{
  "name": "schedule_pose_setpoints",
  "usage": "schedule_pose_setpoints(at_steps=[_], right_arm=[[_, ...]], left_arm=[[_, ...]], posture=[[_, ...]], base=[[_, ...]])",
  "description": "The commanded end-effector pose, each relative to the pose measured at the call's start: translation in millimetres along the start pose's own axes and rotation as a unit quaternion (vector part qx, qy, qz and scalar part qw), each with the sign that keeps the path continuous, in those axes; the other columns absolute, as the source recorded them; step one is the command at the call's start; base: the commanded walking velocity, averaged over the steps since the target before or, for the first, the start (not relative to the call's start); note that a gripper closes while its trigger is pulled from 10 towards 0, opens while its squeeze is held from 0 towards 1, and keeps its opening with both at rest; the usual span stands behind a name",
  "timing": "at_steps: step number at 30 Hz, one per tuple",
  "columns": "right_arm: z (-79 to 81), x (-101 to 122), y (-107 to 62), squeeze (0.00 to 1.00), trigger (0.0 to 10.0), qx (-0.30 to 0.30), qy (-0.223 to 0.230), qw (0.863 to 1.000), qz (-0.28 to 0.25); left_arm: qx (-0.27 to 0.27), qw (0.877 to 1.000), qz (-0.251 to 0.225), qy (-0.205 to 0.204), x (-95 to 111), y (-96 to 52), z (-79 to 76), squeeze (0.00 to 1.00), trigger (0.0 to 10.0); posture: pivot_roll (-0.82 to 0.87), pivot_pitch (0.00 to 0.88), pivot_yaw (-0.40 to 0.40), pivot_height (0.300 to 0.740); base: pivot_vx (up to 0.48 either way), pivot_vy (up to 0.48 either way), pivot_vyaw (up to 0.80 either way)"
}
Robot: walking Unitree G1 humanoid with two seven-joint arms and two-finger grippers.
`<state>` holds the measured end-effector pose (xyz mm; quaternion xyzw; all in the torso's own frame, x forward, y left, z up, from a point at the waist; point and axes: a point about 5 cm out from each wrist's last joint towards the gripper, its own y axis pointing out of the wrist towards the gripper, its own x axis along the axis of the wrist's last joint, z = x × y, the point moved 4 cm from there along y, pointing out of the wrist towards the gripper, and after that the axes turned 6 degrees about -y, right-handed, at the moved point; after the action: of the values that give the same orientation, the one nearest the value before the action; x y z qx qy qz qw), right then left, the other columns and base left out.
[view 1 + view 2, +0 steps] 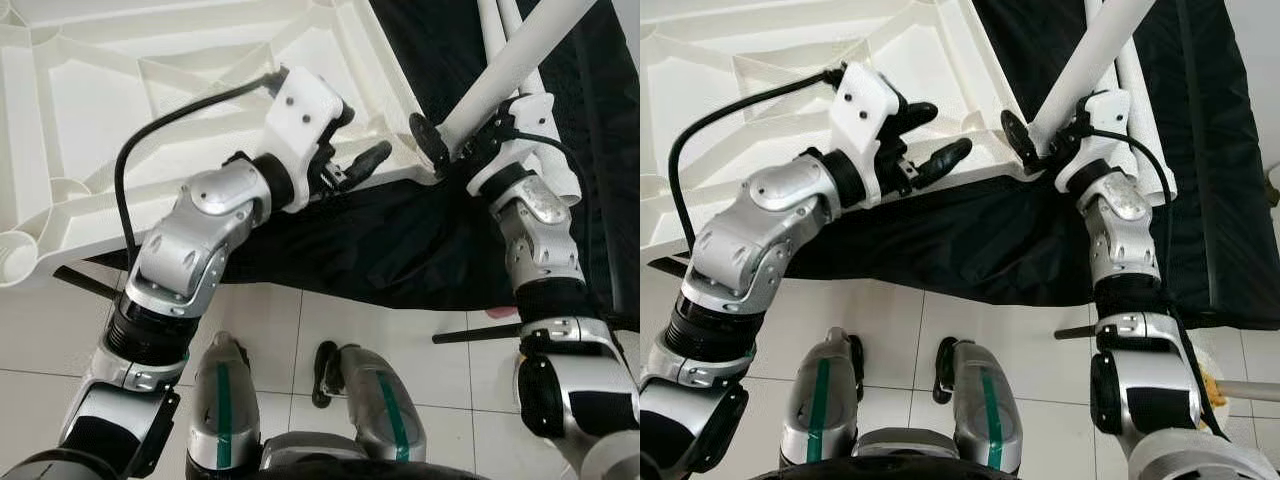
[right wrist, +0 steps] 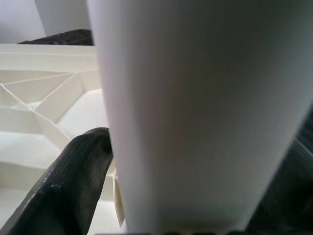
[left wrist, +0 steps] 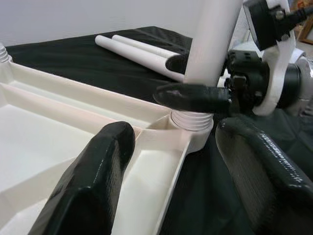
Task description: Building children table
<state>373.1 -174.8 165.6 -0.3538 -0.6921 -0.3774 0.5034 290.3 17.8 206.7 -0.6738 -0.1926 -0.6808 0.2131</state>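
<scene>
The white plastic tabletop [image 1: 150, 110] is laid upside down, its ribbed underside facing up, partly on a black cloth [image 1: 400, 250] that is spread over a table on the tiled floor [image 1: 380, 330]. One corner of the tabletop rests on the cloth, and a white table leg [image 1: 520, 60] is seated in the threaded corner socket [image 3: 191, 120] there, tilted away from the tabletop.

The right gripper [image 1: 455, 135] is clenched on this table leg just above the socket. In the right wrist view the leg [image 2: 195, 112] is seen pressed between the two black fingers [image 2: 73, 186], with the ribs of the tabletop behind it. The contact between leg and socket is shown in the left wrist view; in the head views the joint is hidden behind the right gripper.

The left gripper [image 1: 925, 140] is held over the tabletop's edge beside the same corner. Its fingers [image 3: 98, 181] are released and spread, with nothing between them; one lies over the inside of the tabletop and the other over the cloth beyond the rim.

Two further white table legs [image 3: 142, 54] are shown side by side on the cloth beyond the corner, touching each other. A black cable [image 1: 150, 140] is looped from the left wrist housing across the tabletop. The robot's own legs [image 1: 300, 410] are seen standing on the tiles at the cloth's near edge.
</scene>
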Motion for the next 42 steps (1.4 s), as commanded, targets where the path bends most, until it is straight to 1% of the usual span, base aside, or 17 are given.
schedule_pose_setpoints(at_steps=[1,6,11,12,16,17,18,19,22,23,24,25,38,39,40,41,42], right_arm=[[-3.8,-4,-3.5,0.0,10.0,-0.002,-0.007,1.0,0.009],[-10.5,-2,3.1,0.0,10.0,0.002,-0.014,1.0,0.004],[-13.9,-1,3.1,0.0,10.0,0.002,-0.016,1.0,0.004],[-16.0,-2,2.6,0.0,9.8,0.002,-0.018,1.0,0.005],[-19.0,-4,0.4,0.0,10.0,0.002,-0.021,1.0,0.008],[-20.0,-5,-1.1,0.0,7.2,0.002,-0.022,1.0,0.01],[-20.0,-5,-1.1,0.0,7.2,0.002,-0.022,1.0,0.01],[-21.0,-6,-4.1,0.0,4.0,0.004,-0.022,1.0,0.011],[-21.7,-7,-4.7,0.0,4.0,0.005,-0.023,1.0,0.011],[-22.6,-7,-5.4,0.0,2.4,0.004,-0.024,1.0,0.011],[-22.6,-7,-5.4,0.0,2.4,0.004,-0.024,1.0,0.011],[-23.5,-8,-6.4,0.0,0.0,0.005,-0.022,1.0,0.012],[-22.2,-16,-11.9,0.0,0.0,0.001,0.0,1.0,0.019],[-22.7,-16,-12.0,0.0,4.0,-0.007,0.005,1.0,0.018],[-22.7,-16,-12.0,0.0,4.0,-0.007,0.005,1.0,0.018],[-22.4,-16,-11.8,0.0,9.1,-0.018,0.01,1.0,0.019],[-22.1,-17,-11.7,0.0,10.0,-0.031,0.016,0.999,0.019]], left_arm=[[-0.008,1.0,0.003,0.0,-1,1.1,-5.6,0.0,10.0],[-0.011,1.0,0.007,0.001,-3,0.1,-8.3,0.0,10.0],[-0.01,1.0,0.009,0.001,-4,-0.9,-8.2,0.0,10.0],[-0.009,1.0,0.009,0.002,-4,-1.2,-8.3,0.0,10.0],[-0.007,1.0,0.009,0.002,-4,-1.5,-8.1,0.0,10.0],[-0.007,1.0,0.009,0.002,-4,-1.5,-8.0,0.0,10.0],[-0.007,1.0,0.009,0.002,-4,-1.5,-8.0,0.0,10.0],[-0.006,1.0,0.008,0.002,-3,-1.4,-7.9,0.0,10.0],[-0.006,1.0,0.008,0.002,-3,-1.4,-7.5,0.0,10.0],[-0.007,1.0,0.008,0.002,-3,-1.4,-7.4,0.0,10.0],[-0.007,1.0,0.008,0.002,-3,-1.4,-7.4,0.0,10.0],[-0.007,1.0,0.007,0.002,-2,-1.3,-7.1,0.0,10.0],[-0.006,1.0,0.005,0.003,1,-1.4,-5.3,0.0,10.0],[-0.006,1.0,0.005,0.003,1,-1.6,-5.4,0.0,10.0],[-0.006,1.0,0.005,0.003,1,-1.6,-5.4,0.0,10.0],[-0.006,1.0,0.005,0.003,0,-1.8,-5.6,0.0,10.0],[-0.007,1.0,0.006,0.003,0,-2.0,-5.9,0.0,10.0]], posture=[[0.13,0.065,-0.112,0.74],[0.14,0.061,-0.116,0.74],[0.14,0.063,-0.116,0.74],[0.14,0.064,-0.118,0.74],[0.14,0.067,-0.117,0.74],[0.13,0.07,-0.117,0.74],[0.13,0.07,-0.117,0.74],[0.13,0.073,-0.115,0.74],[0.13,0.074,-0.114,0.74],[0.13,0.077,-0.112,0.74],[0.13,0.077,-0.112,0.74],[0.12,0.081,-0.11,0.74],[0.12,0.09,-0.104,0.74],[0.12,0.09,-0.104,0.74],[0.12,0.09,-0.104,0.74],[0.12,0.091,-0.104,0.74],[0.12,0.093,-0.105,0.74]], base=[[0.0,0.0,0.0],[0.0,0.0,0.0],[0.0,0.0,0.0],[0.0,0.0,0.0],[0.0,0.0,0.0],[0.0,0.0,0.0],[0.0,0.0,0.0],[0.0,0.0,0.0],[0.0,0.0,0.0],[0.0,0.0,0.0],[0.0,0.0,0.0],[0.0,0.0,0.0],[0.0,0.0,0.0],[0.0,0.0,0.0],[0.0,0.0,0.0],[0.0,0.0,0.0],[0.0,0.0,0.0]])
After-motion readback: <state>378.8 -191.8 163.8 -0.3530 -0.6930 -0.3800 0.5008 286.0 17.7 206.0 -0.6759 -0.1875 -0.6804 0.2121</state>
